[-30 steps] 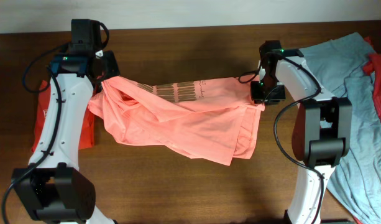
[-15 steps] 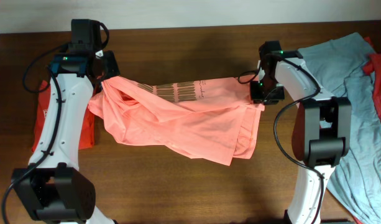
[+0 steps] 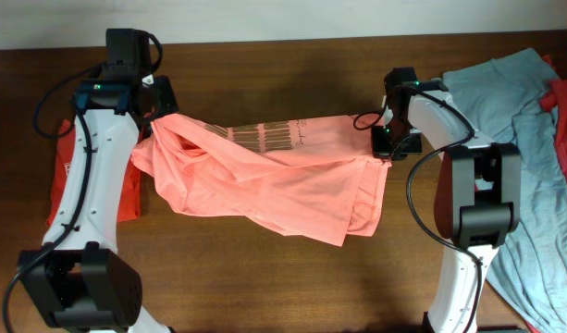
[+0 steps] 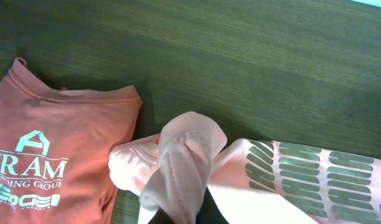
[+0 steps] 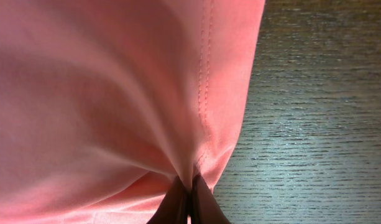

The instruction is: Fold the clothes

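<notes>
Salmon-pink shirt [image 3: 274, 180]: one. It is stretched across the middle of the table between the two grippers. Its upper edge runs nearly straight from left to right, and the rest falls toward the front in loose slanting folds.
Print: one band of pale striped lettering [image 3: 276, 136] along that upper edge. The left wrist view shows it as greenish block letters on pale cloth.
Left gripper [image 3: 158, 109]: at the pink shirt's upper left corner. In the left wrist view a twisted bunch of the cloth [image 4: 181, 162] rises from the bottom edge and hides nearly all of the fingers. As far as can be seen, it is clamped on that corner.
Right gripper [image 5: 189, 196]: its two dark fingertips are pressed together on a gathered pinch of the pink shirt, just beside a stitched hem. In the overhead view it sits at the shirt's upper right corner.
Orange-red shirt [image 4: 47, 162]: one. It lies flat on the far left of the table, partly under the left arm, with its neckline and pale "FRAM" lettering face up. Its edge lies just beside the bunched pink corner.
Grey-blue shirt [image 3: 533, 139]: one. It is spread loosely over the right end of the table, behind and beside the right arm.
Red shirt [image 3: 565, 102]: one. Only a crumpled part shows at the right edge, on top of the grey-blue cloth.
Shirts in all: four.
Arms: two, white with black joints. The left arm [image 3: 80, 203] and the right arm [image 3: 468, 203] each reach to the far side of the table.
Table [image 3: 265, 287]: one, of dark brown wood, with bare grain in front of the pink shirt.
</notes>
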